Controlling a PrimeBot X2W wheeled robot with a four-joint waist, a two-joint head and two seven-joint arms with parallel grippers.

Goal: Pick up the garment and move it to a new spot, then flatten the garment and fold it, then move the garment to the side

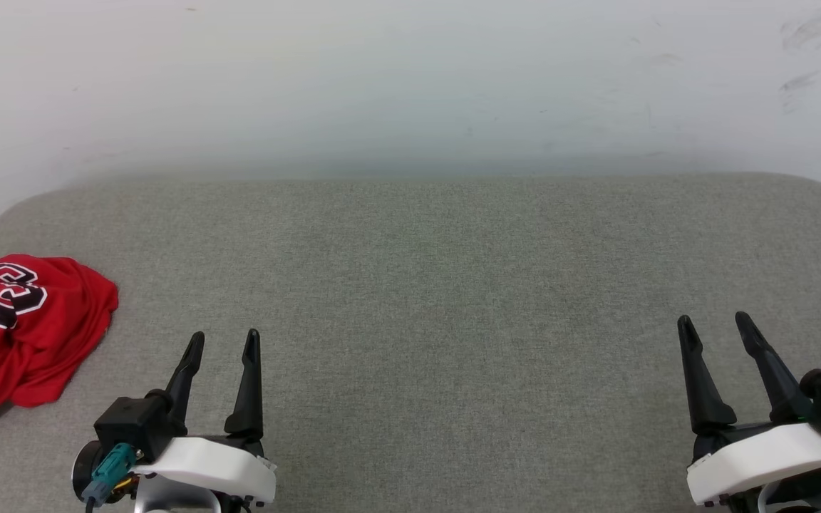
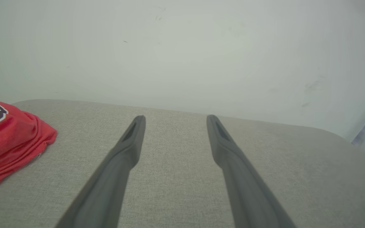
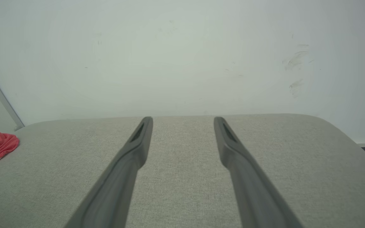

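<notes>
The left gripper [image 1: 225, 334] is hovering well above the grey padded surface [image 1: 425, 285], its two dark fingers spread wide with nothing between them. The right gripper [image 1: 713, 318] is sitting well apart on the other side, just as wide open and just as empty. The garment [image 1: 26, 335] is lying in a crumpled red heap at the surface's left edge, near the left gripper and to its left, partly cut off by the head view's border.

The pick-up is not yet begun, and the left arm is looking like the natural one for it. It should be swinging left, coming down over a raised fold rather than a flat patch, and closing on few layers so the thin cloth is hanging free once lifted.

The heap's long axis is running roughly near-to-far, leaning slightly right at its far end. Black, white-edged lettering is facing up there; where the collar is pointing cannot be told.
</notes>
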